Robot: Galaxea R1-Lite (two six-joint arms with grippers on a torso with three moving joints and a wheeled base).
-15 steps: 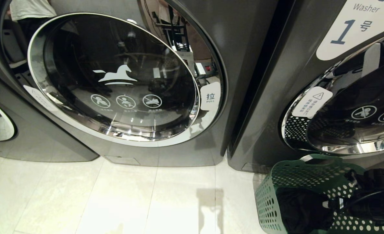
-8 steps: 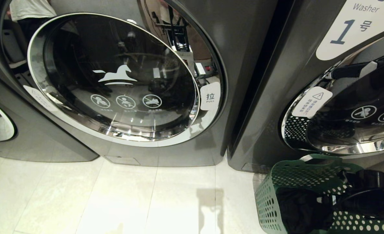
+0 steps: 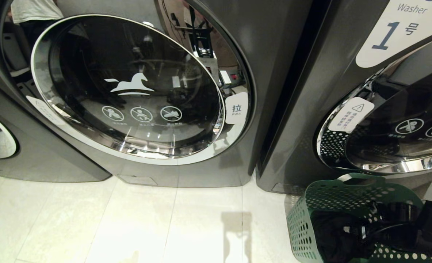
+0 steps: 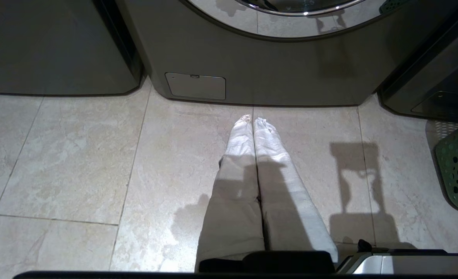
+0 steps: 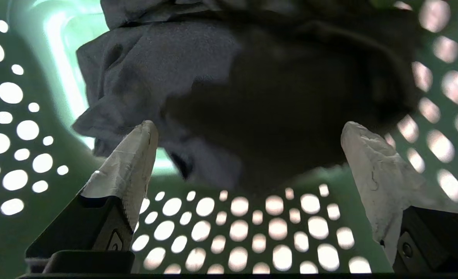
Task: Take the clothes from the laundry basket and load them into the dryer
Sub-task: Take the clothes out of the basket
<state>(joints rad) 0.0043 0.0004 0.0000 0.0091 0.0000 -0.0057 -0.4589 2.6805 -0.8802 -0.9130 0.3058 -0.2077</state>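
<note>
The right tool (image 5: 248, 131) hangs inside the green laundry basket (image 3: 332, 197), fingers spread wide. Dark clothes (image 5: 229, 85) lie just ahead of its tips, ungripped. The left tool (image 4: 253, 121) is pressed together over the floor (image 4: 78, 155).

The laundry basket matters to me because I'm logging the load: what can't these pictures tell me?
- Laundry basket: the head view's bottom and right edges cut it off.
- Dark clothes: item count unclear; bunched, shadowed in the right wrist view.
- Right gripper: open, fabric contact unclear.
- Dryer door: reflections hide the drum.
</note>
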